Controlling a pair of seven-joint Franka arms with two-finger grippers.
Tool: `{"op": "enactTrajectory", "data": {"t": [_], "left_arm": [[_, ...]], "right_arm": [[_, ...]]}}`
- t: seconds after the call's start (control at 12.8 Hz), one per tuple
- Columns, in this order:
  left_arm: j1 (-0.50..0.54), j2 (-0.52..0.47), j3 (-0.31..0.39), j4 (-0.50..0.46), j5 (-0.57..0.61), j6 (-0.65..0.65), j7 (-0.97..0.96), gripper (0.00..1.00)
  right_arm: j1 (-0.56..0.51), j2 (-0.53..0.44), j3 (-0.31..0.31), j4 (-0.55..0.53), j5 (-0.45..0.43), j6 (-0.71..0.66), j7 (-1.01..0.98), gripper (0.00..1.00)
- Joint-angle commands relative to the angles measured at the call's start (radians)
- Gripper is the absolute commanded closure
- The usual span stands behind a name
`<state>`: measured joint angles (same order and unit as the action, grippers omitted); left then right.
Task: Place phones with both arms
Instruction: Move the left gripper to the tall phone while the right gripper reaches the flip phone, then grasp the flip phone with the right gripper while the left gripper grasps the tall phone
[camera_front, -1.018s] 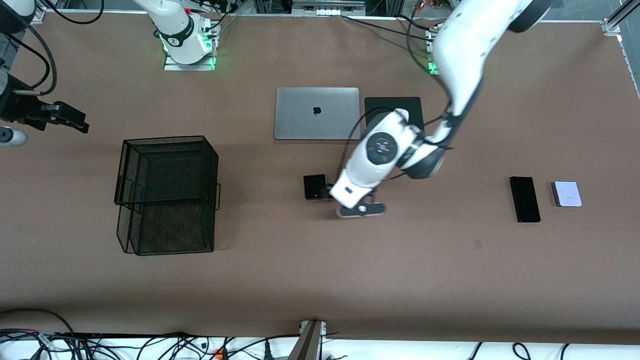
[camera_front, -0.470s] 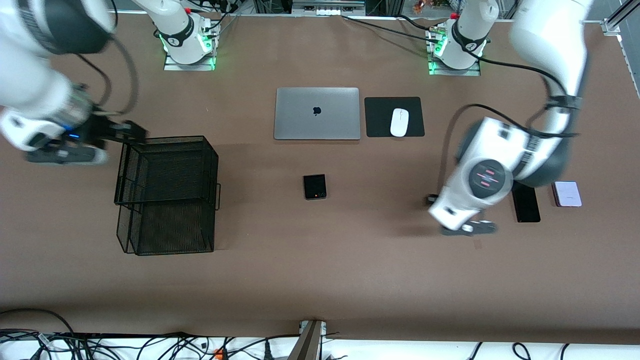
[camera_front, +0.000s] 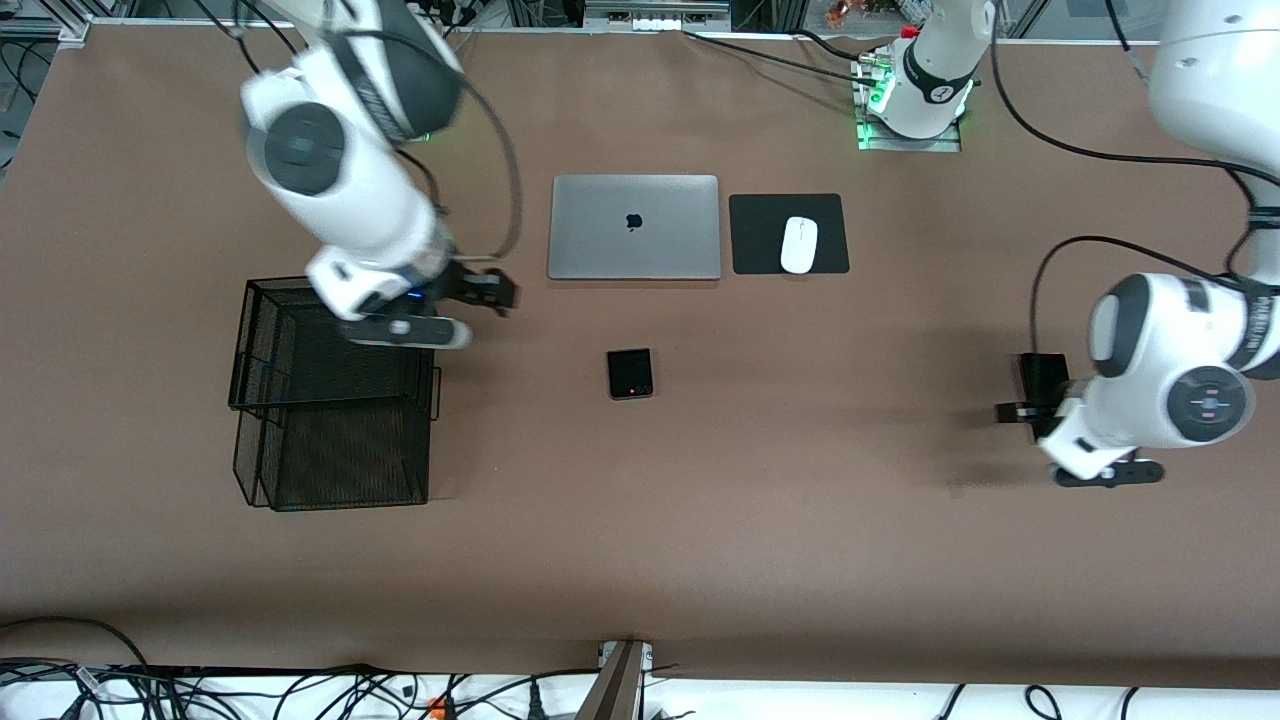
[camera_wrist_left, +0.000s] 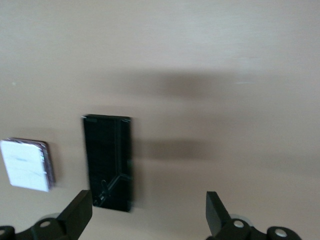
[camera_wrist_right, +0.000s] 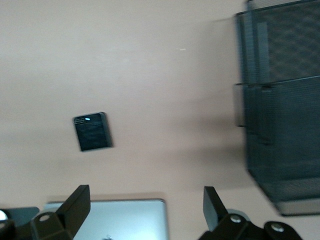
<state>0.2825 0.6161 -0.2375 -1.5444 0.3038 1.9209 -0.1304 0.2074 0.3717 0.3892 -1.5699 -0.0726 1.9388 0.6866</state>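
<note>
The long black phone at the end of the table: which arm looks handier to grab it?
The left one. The left gripper hangs open beside the long black phone; the right gripper hangs open by the wire basket.

The right arm (camera_front: 340, 150) comes from its base at the top of the front view and bends down, so that the right gripper (camera_front: 480, 290) hangs in the air with its two fingers (camera_wrist_right: 75, 205) spread wide and nothing between them. The left arm (camera_front: 1210, 100) goes out toward its own end of the table and folds back at the wrist, and the left gripper (camera_front: 1020, 408) is low and holds nothing, its fingers (camera_wrist_left: 80, 212) also far apart.
</note>
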Motion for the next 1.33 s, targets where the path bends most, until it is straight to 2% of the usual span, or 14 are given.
{"op": "enactTrajectory", "data": {"t": [0.0, 0.16, 0.39, 0.7, 0.78, 0.86, 0.94, 1.1, 1.17, 1.25], "left_arm": [[0.088, 0.011, -0.02, -0.086, 0.043, 0.149, 0.093, 0.0], [0.138, 0.011, -0.019, -0.185, 0.044, 0.329, 0.143, 0.0], [0.193, 0.034, -0.02, -0.281, 0.044, 0.472, 0.15, 0.0], [0.23, 0.071, -0.028, -0.293, 0.043, 0.501, 0.176, 0.0], [0.233, 0.071, -0.028, -0.293, 0.041, 0.501, 0.178, 0.04], [0.234, 0.071, -0.029, -0.293, 0.034, 0.5, 0.176, 0.33], [0.234, 0.07, -0.031, -0.293, 0.031, 0.495, 0.173, 0.51], [0.233, 0.057, -0.045, -0.284, 0.029, 0.466, 0.172, 0.66], [0.233, 0.041, -0.069, -0.272, 0.028, 0.413, 0.172, 0.68], [0.23, 0.025, -0.095, -0.238, 0.028, 0.341, 0.169, 0.68]], "right_arm": [[0.105, 0.152, 0.025, 0.1, -0.134, 0.063, 0.187, 0.0], [0.193, 0.247, 0.025, 0.132, -0.228, 0.132, 0.324, 0.0], [0.253, 0.36, 0.023, 0.145, -0.332, 0.198, 0.36, 0.0], [0.26, 0.479, 0.019, 0.145, -0.449, 0.305, 0.353, 0.0], [0.26, 0.504, 0.019, 0.145, -0.467, 0.334, 0.353, 0.0], [0.26, 0.522, 0.016, 0.145, -0.478, 0.36, 0.353, 0.0], [0.26, 0.538, 0.014, 0.145, -0.493, 0.373, 0.353, 0.0], [0.257, 0.559, 0.013, 0.145, -0.497, 0.422, 0.353, 0.0], [0.257, 0.564, 0.013, 0.145, -0.498, 0.43, 0.353, 0.0], [0.256, 0.569, 0.013, 0.145, -0.498, 0.431, 0.352, 0.05]]}}
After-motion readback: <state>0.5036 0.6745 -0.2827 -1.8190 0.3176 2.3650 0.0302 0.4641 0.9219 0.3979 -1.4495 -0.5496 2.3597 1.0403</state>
